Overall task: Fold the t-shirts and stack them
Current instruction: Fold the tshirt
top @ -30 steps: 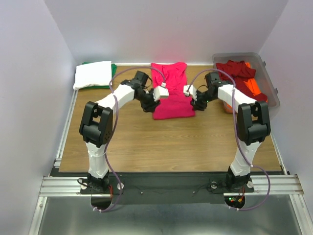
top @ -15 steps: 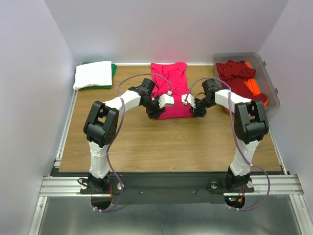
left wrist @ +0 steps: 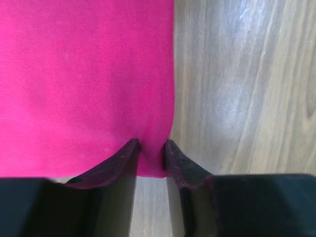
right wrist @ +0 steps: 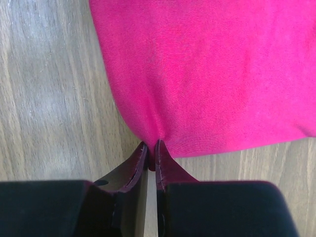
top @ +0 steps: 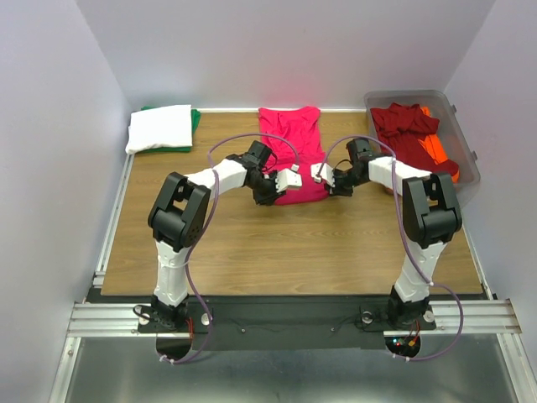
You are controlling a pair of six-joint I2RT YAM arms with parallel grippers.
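On the pink tee (top: 290, 138) at its near corners, left gripper (left wrist: 150, 148) is still closing and right gripper (right wrist: 152, 147) is clamped shut. Both arms (top: 220, 172) reach low

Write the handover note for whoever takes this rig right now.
Left gripper: closing on the pink t-shirt, at a near hem corner.
Right gripper: shut on the other near corner.
Shirt spread at the far middle of the table.
Done: white t-shirt folded on a green one, back left.
Left: fold and stack the pink; dark red t-shirt and orange t-shirt wait in the bin.
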